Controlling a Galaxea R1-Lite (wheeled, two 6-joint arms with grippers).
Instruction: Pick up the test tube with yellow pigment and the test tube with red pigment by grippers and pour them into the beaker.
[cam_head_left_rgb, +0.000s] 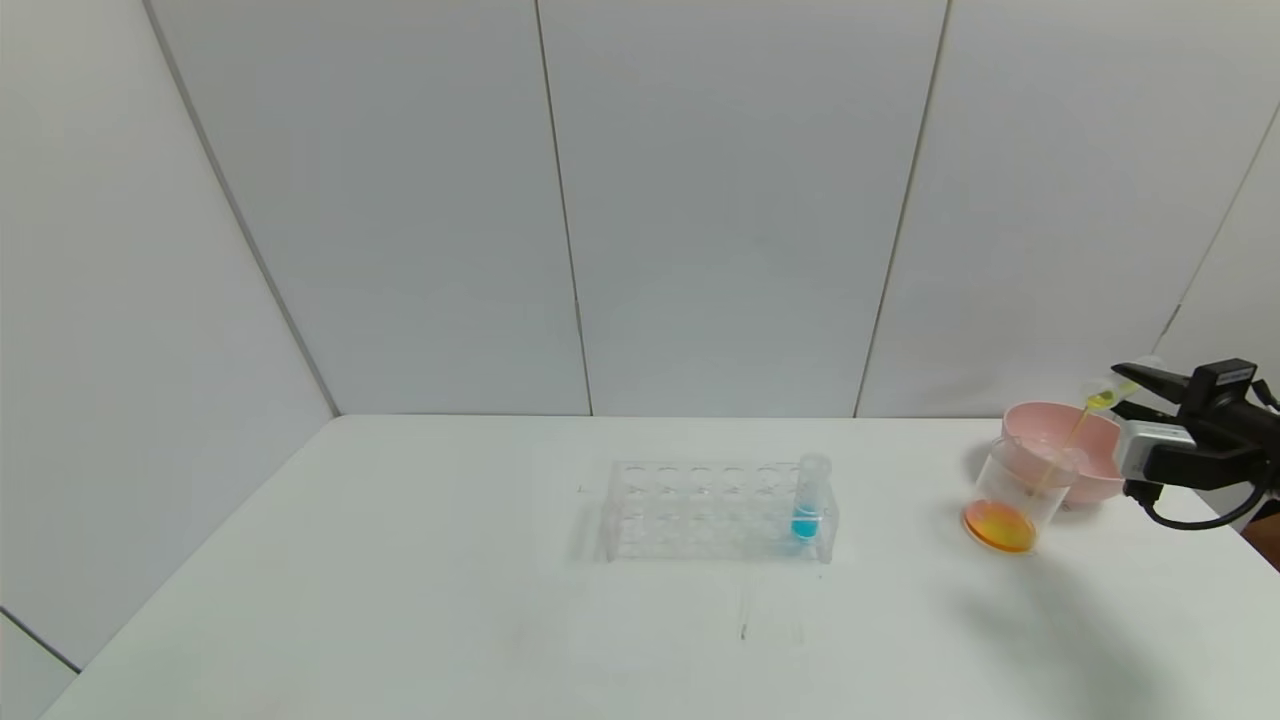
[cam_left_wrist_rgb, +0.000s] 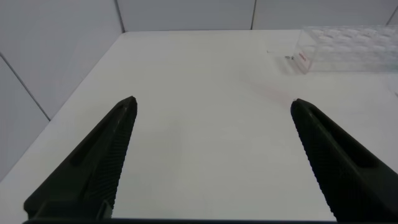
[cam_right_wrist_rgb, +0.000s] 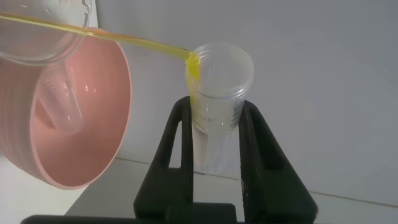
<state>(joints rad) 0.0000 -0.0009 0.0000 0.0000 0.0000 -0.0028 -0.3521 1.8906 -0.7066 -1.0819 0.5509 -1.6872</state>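
My right gripper (cam_head_left_rgb: 1130, 380) at the far right is shut on the test tube with yellow pigment (cam_head_left_rgb: 1105, 395) and holds it tipped over the beaker (cam_head_left_rgb: 1020, 495). A thin yellow stream (cam_head_left_rgb: 1062, 448) runs from the tube's mouth into the beaker, which holds orange liquid at its bottom. In the right wrist view the fingers (cam_right_wrist_rgb: 180, 143) clamp the tube (cam_right_wrist_rgb: 217, 81), and the stream (cam_right_wrist_rgb: 124, 38) runs into the beaker. No tube with red liquid shows. My left gripper (cam_left_wrist_rgb: 211, 102) is open and empty over bare table, out of the head view.
A pink bowl (cam_head_left_rgb: 1085, 470) stands just behind the beaker, with an empty clear tube (cam_right_wrist_rgb: 59, 99) lying in it. A clear tube rack (cam_head_left_rgb: 715, 510) at mid-table holds a blue-liquid tube (cam_head_left_rgb: 808, 500) at its right end. Walls close the back and sides.
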